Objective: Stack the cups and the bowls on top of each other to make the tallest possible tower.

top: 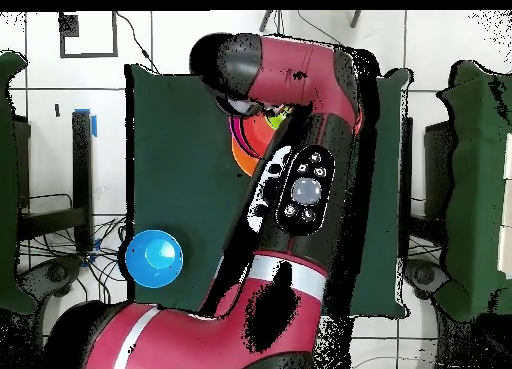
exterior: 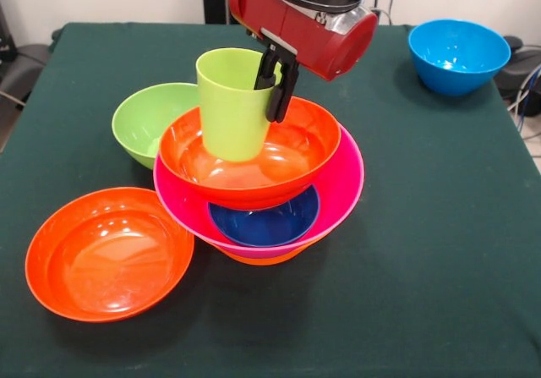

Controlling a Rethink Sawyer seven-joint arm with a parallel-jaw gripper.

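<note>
A lime green cup [exterior: 230, 107] stands upright with its base down inside a red-orange bowl [exterior: 292, 154]. My gripper [exterior: 275, 82] is shut on the cup's right rim, one finger inside and one outside. That bowl lies tilted on top of the tower: under it a small dark blue bowl [exterior: 264, 221] rests in a big pink bowl [exterior: 342, 183], which sits on an orange bowl [exterior: 258, 258]. In the overhead view the arm hides the pile, apart from slivers of the cup and some of the bowls.
A green bowl [exterior: 142, 120] sits just behind and left of the tower, touching it. A shallow red-orange bowl [exterior: 106, 255] lies at the front left. A light blue bowl [exterior: 456, 57] [top: 153, 257] stands alone at the far right corner of the dark green table [exterior: 423, 268].
</note>
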